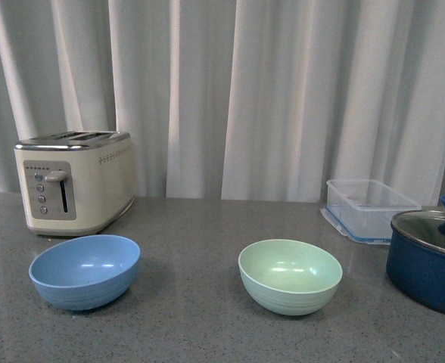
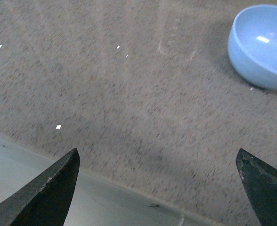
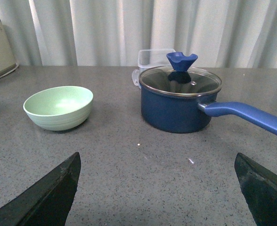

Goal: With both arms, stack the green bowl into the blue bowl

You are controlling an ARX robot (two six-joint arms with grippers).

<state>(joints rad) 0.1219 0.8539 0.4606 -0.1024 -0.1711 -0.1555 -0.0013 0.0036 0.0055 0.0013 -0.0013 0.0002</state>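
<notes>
As I read wrist feeds: left gripper (image 2: 157, 155) spread wide, nothing held. Right gripper (image 3: 157, 157) likewise wide, empty. Blue bowl (image 2: 261, 47) upright on grey counter (image 1: 207, 227), apart from left fingers. Green bowl (image 3: 58, 107) upright near navy pot (image 3: 176, 110), not touching. Bowls well apart; toaster (image 1: 75, 181) behind blue bowl.

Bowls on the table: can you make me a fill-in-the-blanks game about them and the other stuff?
In the front view, the green bowl sits to the ____ of the blue bowl.
Behind the blue bowl stands a cream ____.
The navy pot has a glass ____ on top.
Both bowls are ____ inside.
Missing words: right; toaster; lid; empty.
</notes>
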